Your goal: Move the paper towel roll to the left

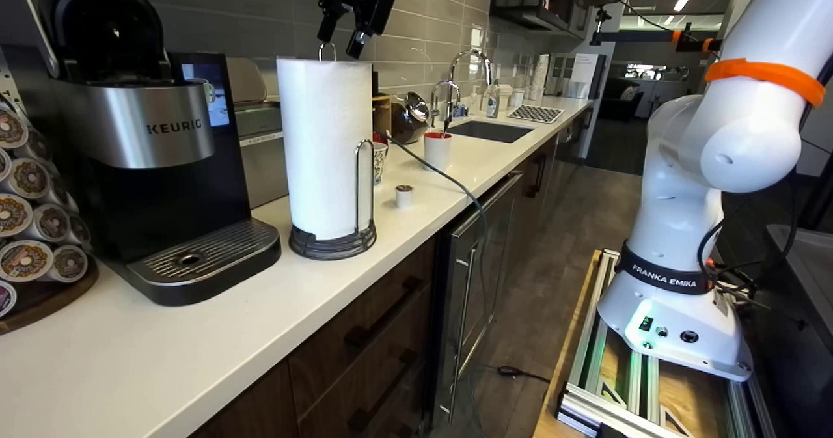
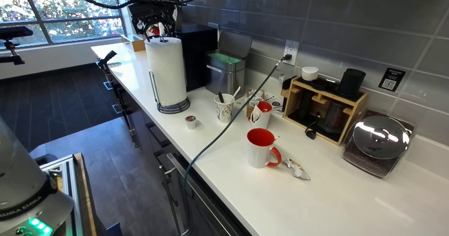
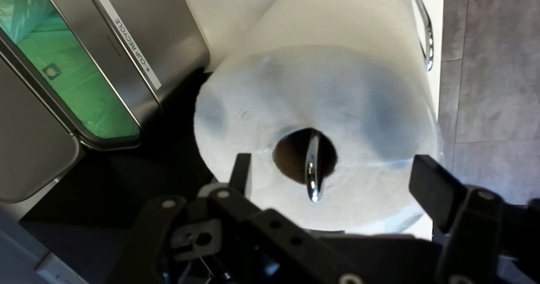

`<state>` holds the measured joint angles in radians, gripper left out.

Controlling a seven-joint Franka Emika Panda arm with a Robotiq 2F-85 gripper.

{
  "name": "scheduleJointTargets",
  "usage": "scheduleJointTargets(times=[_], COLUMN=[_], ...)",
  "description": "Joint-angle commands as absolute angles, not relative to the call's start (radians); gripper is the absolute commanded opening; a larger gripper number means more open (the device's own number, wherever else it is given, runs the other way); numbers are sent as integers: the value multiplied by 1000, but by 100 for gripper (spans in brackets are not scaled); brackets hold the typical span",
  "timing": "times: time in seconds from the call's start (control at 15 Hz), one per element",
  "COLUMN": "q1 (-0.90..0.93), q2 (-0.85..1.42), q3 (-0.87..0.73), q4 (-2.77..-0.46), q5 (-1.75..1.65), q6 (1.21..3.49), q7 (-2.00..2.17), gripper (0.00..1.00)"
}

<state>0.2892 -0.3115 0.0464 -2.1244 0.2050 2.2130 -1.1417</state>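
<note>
The paper towel roll [image 1: 328, 145] stands upright on the table [image 1: 163, 347], between the coffee machine [image 1: 176, 129] and a coffee pod [image 1: 404, 197], its long axis vertical and one flat end facing up. The wire side arm [image 1: 357, 187] of its holder [image 1: 333, 246] rises on the side toward the table's front edge. At the upper end the claw [image 3: 333, 170] stands spread wide, a finger [image 3: 436, 189] to either side of the wire loop [image 3: 312, 166]. The wrist view looks down into the roll's core hole [image 3: 291, 157]; both exterior views show the holder's dark round base [image 2: 174, 107], hidden from the wrist. The sink [image 1: 492, 131] shows only in an exterior view.
</note>
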Motion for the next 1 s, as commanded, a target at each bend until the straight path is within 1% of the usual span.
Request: scheduleJointTargets(times=[0.0,0.13,0.2,0.27,0.4,0.53,0.6,0.73,0.8,0.87,0.93], q1=[277,277,276,277,275,272,269,263,260,257,253], q2=[-295,-291,-286,-283,-274,-264,-258,-251,-250,-251,-253], q3=[74,81,85,87,95,102,105,107,107,107,107], q4=[-2093,-2085,-2078,-2072,-2063,-2056,-2052,-2042,-2037,-2035,-2033], q5=[197,195,192,191,182,166,156,139,134,126,118], q6=[2203,2205,2203,2199,2194,2191,2193,2187,2184,2172,2154], q7=[-1108,-1092,-1085,-1081,-1066,-1049,-1037,-1018,-1012,-1007,-1002], gripper=[84,63,58,51,34,19,11,3,5,13,18])
